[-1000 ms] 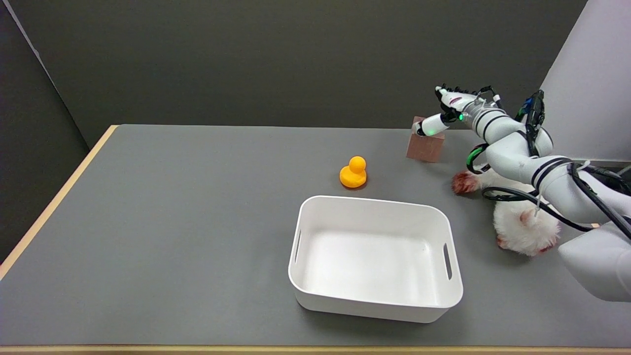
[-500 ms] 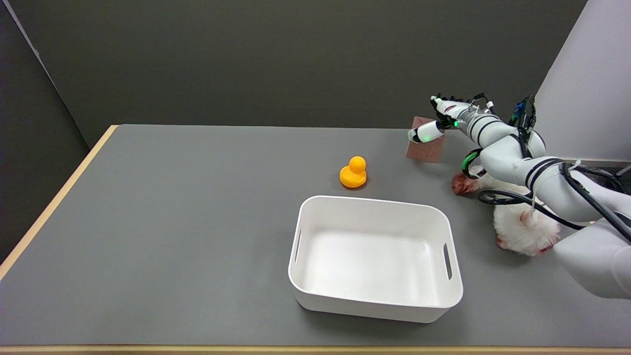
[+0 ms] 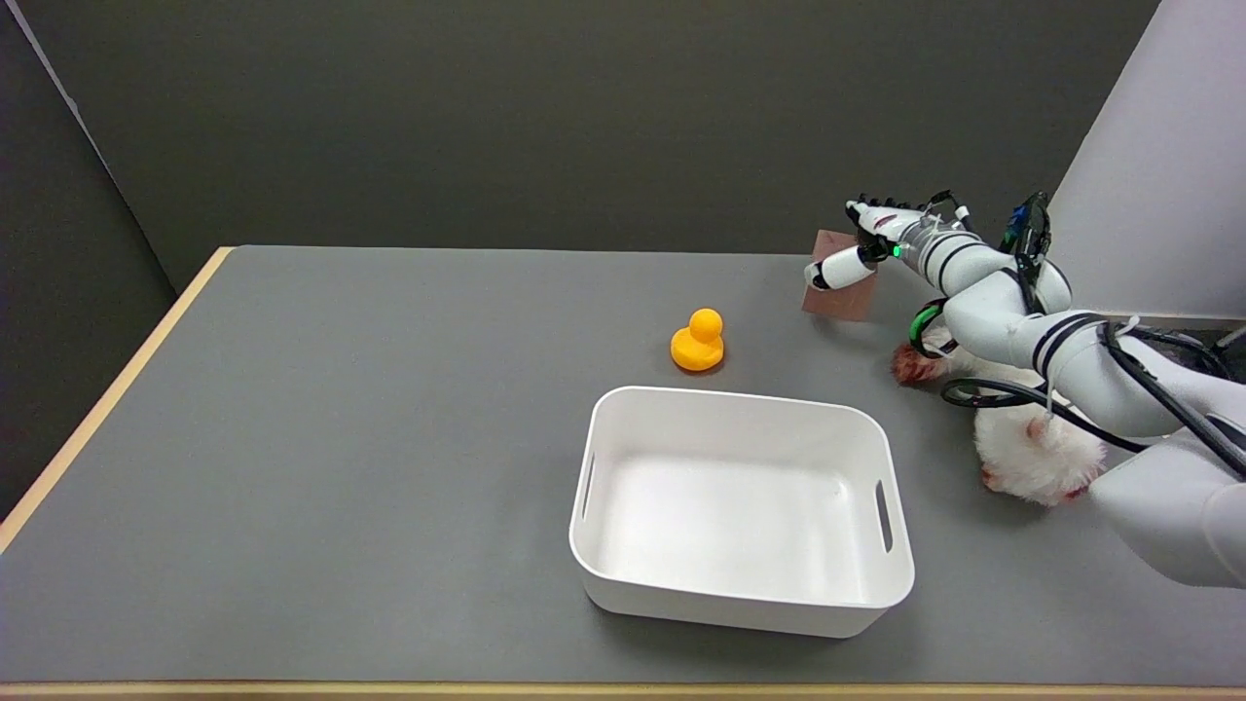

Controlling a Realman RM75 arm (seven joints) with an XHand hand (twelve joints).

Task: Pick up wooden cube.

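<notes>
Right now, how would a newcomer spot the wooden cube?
Start at the white bin near the table's front, then look beyond its far right corner. The wooden cube is the only brown, flat-sided block, with the right hand on it.

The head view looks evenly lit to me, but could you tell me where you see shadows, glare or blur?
Head view: lighting is soft and even, no harsh glare; the white bin throws a faint shadow on the grey table; the orange duck is sharp; the right hand over the wooden cube is small and slightly soft, so its contact is hard to judge.
</notes>
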